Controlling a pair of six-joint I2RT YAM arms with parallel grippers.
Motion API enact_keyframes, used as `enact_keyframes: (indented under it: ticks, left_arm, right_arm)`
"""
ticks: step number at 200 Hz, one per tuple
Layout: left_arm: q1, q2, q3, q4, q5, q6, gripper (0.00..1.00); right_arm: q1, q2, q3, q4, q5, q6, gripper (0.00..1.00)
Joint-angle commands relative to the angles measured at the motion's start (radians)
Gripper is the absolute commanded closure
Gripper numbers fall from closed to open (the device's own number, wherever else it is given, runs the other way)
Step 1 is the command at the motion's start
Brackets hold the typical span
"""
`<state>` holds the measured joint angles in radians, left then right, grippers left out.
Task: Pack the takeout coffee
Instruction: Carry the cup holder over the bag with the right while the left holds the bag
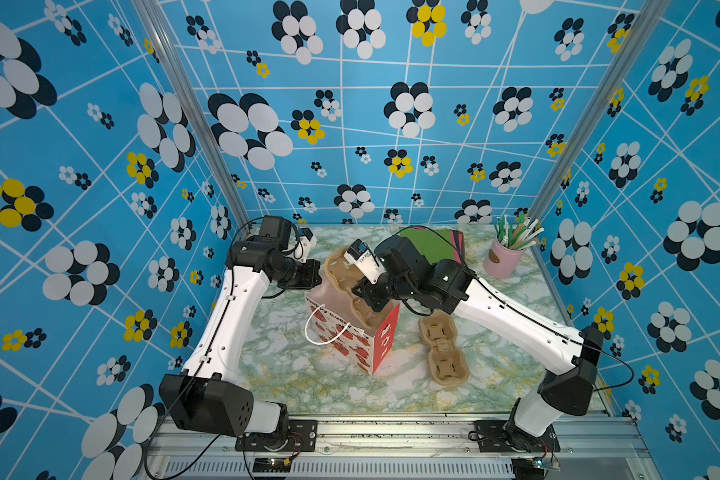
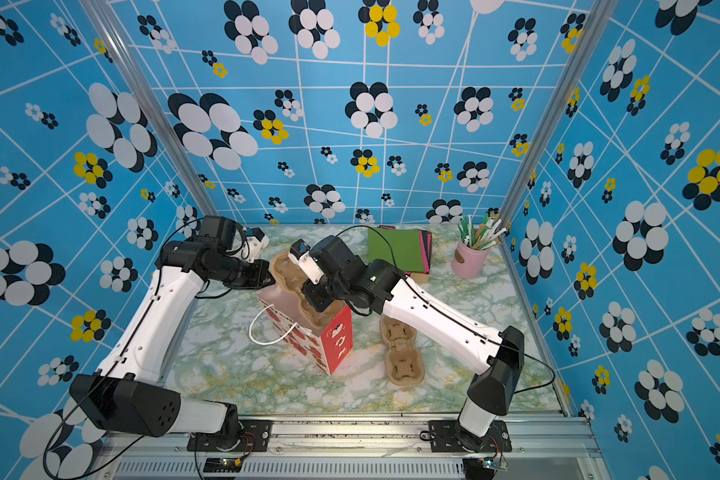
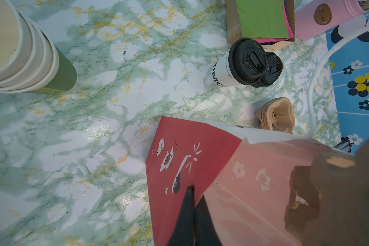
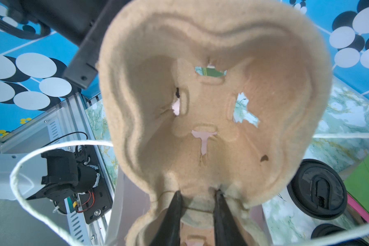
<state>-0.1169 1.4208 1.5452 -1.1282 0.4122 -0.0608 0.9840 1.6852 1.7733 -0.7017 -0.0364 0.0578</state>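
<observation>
The takeout coffee [image 3: 228, 68], a white cup with dark lettering and a black sip lid, stands on the marble table in the left wrist view; both top views hide it behind the right arm. A red and pink paper bag [image 1: 366, 345] [image 2: 333, 340] stands open mid-table. My left gripper [image 3: 193, 191] [image 1: 314, 282] is shut on the bag's rim [image 3: 190, 149]. My right gripper [image 4: 198, 193] [image 1: 360, 291] is shut on a brown pulp cup carrier [image 4: 200, 106] [image 1: 341, 270] [image 2: 285, 266], which tilts with its lower end inside the bag and its upper end sticking out.
A second pulp carrier [image 1: 443, 349] [image 2: 402, 349] lies flat right of the bag. At the back stand a napkin box with green napkins [image 1: 433, 245] and a pink tin of straws [image 1: 504, 257]. A lidless cup stack [image 3: 19, 53] stands well apart from the coffee; black lids [image 3: 273, 68] sit near it.
</observation>
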Motion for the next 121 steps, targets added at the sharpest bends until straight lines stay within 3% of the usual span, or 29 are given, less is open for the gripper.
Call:
enact_keyframes:
  ticks: [1, 121]
  left_arm:
    - [0.013, -0.008, 0.01, -0.002, 0.01, 0.001, 1.0]
    - [0.022, -0.005, 0.033, -0.006, 0.016, 0.018, 1.0]
  right_arm:
    - [0.016, 0.009, -0.021, -0.051, 0.003, -0.043, 0.83]
    - [0.041, 0.128, 0.066, -0.21, 0.049, -0.069, 0.83]
